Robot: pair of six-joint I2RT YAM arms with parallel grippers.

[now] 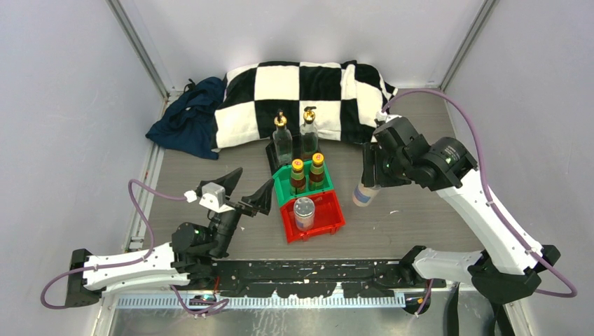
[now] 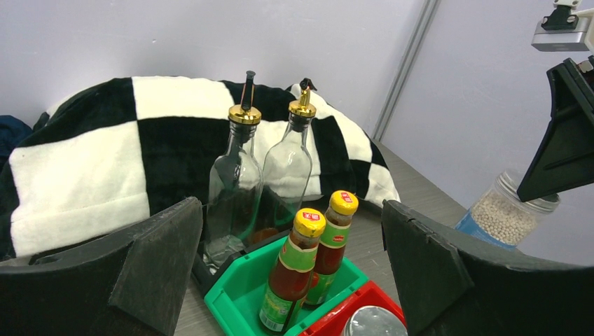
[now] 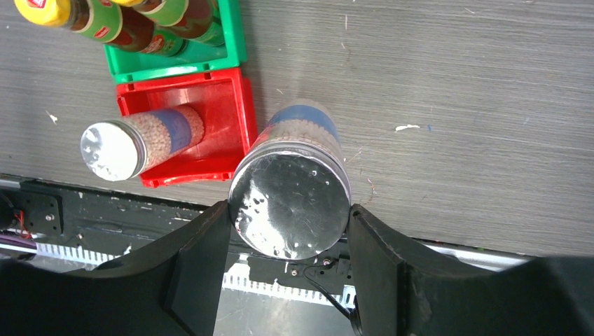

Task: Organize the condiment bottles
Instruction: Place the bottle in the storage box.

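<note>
Two tall clear glass bottles [image 1: 282, 143] [image 1: 309, 134] with gold pourers stand in a black bin [image 1: 271, 152]. Two yellow-capped sauce bottles [image 1: 298, 176] [image 1: 317, 170] stand in the green bin [image 1: 283, 185]. One silver-lidded shaker jar [image 1: 304, 213] stands in the red bin [image 1: 330, 218]. My right gripper [image 1: 371, 175] is shut on the second shaker jar [image 1: 363, 194], just right of the bins; in the right wrist view both fingers [image 3: 203, 245] press its lid [image 3: 291, 203]. It is held clear of the table. My left gripper [image 1: 246, 190] is open and empty, left of the bins, facing them [image 2: 291, 217].
A black-and-white checkered blanket [image 1: 301, 87] lies along the back, and a navy cloth [image 1: 185, 119] lies at the back left. Grey walls close in both sides. A black rail [image 1: 301, 269] runs along the near edge between the arm bases.
</note>
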